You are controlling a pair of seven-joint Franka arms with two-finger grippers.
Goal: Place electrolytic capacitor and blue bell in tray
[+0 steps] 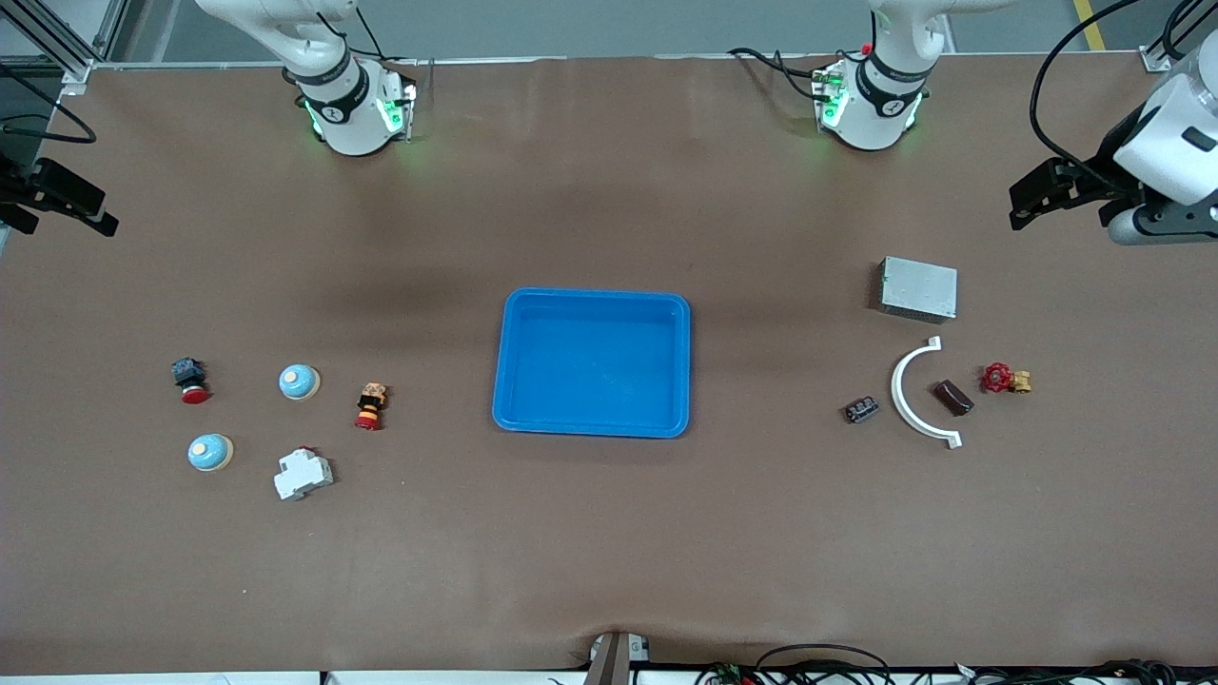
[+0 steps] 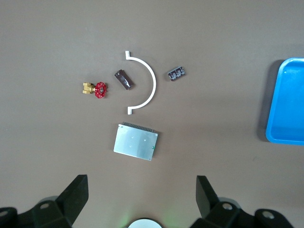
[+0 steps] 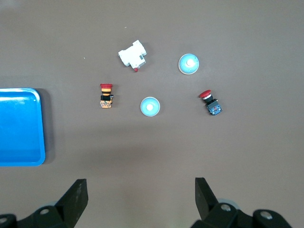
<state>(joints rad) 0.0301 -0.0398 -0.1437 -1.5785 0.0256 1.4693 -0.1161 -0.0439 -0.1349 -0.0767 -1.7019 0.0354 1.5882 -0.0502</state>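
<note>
Nothing picked yet: both my fingers, left [image 2: 140, 199] and right [image 3: 140, 199], spread empty; next, reach down to capacitor [image 2: 175, 73] and bell [image 3: 150, 107] ahead.

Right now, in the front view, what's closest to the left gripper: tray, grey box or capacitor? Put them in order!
1. Grey box, at the left arm's end, closest to the open left gripper.
2. Capacitor, nearer the camera than the box.
3. Tray, mid-table.
The right gripper waits at its own end.
</note>
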